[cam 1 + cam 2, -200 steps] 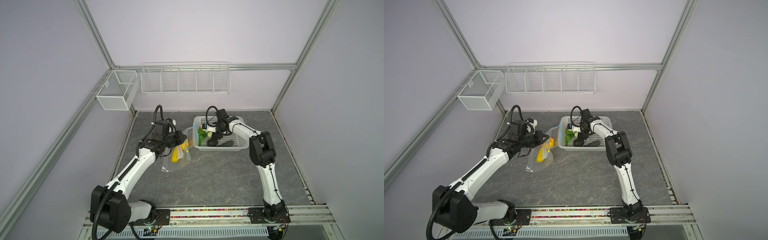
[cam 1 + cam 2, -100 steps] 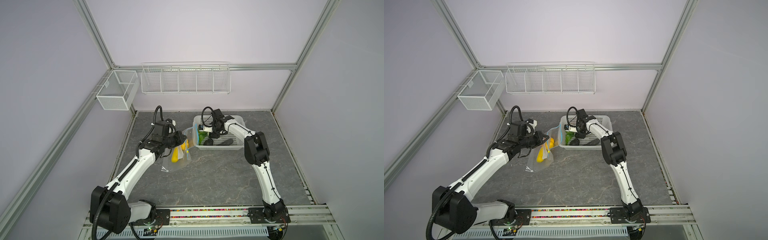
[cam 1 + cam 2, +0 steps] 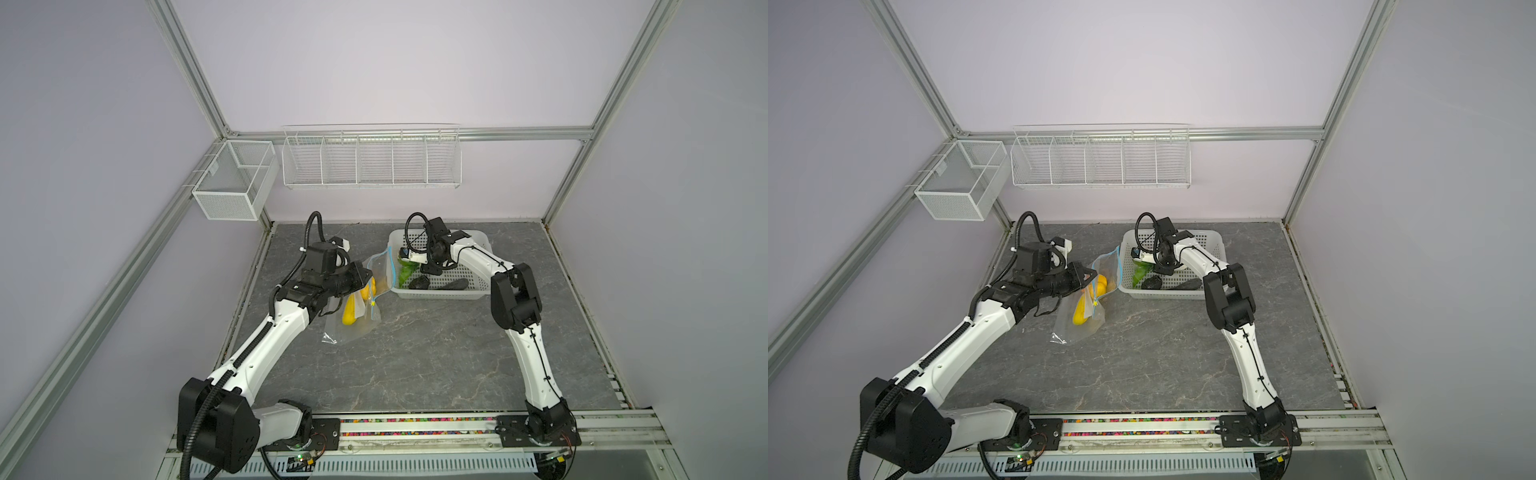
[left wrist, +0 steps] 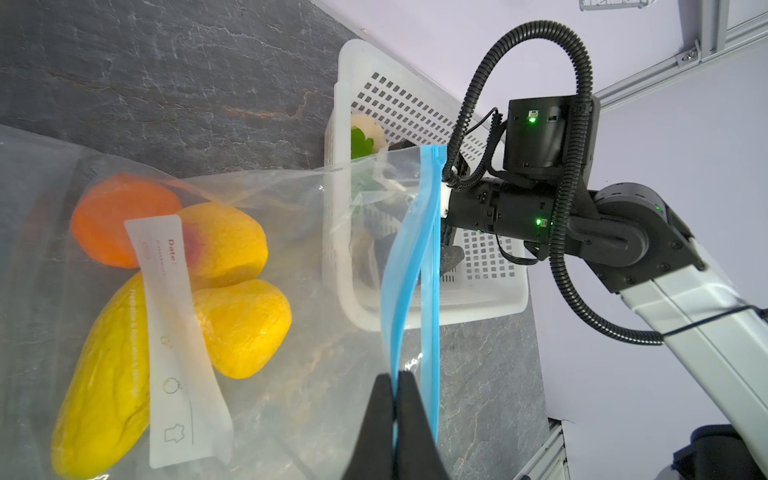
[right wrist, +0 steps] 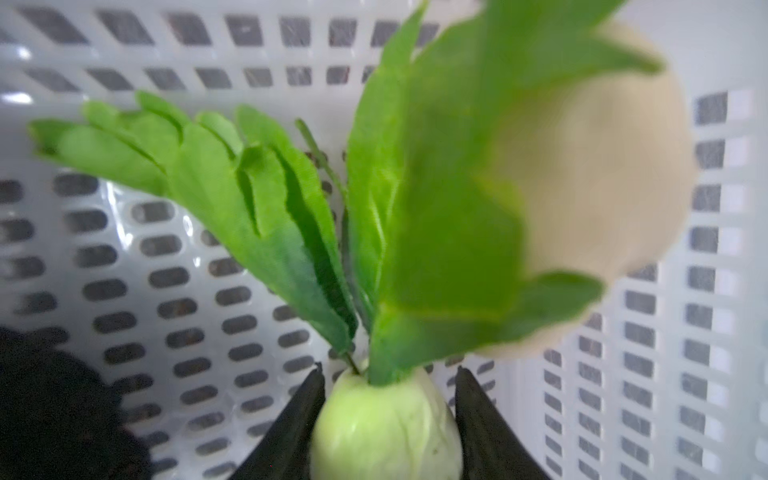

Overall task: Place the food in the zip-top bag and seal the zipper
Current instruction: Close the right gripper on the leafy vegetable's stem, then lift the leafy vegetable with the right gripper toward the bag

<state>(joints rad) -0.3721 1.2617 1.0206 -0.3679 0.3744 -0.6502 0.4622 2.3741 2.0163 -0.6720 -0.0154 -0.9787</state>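
The clear zip-top bag point(image 3: 357, 324) point(image 3: 1084, 328) hangs by its mouth beside the basket, its bottom on the table. My left gripper point(image 4: 395, 386) point(image 3: 368, 277) is shut on one lip of the light-blue zipper point(image 4: 430, 249); the yellow slider point(image 3: 373, 303) hangs below. Inside the bag lie an orange point(image 4: 112, 220), two mangoes point(image 4: 232, 241) and a long yellow piece point(image 4: 104, 395). My right gripper point(image 5: 388, 368) is down in the white basket point(image 3: 440, 296), closing on the pale bulb of the greens point(image 5: 386, 428) point(image 3: 405, 272), one finger on each side.
In the basket lie a cream round piece point(image 5: 602, 187), a dark avocado point(image 3: 419, 283) and another dark piece point(image 3: 455, 285). The basket's left wall stands close against the bag mouth. Wire racks point(image 3: 370, 158) hang on the back wall.
My right gripper has barely moved, but its jaws have closed in on the bulb of the greens. The left gripper and the bag have stayed put.
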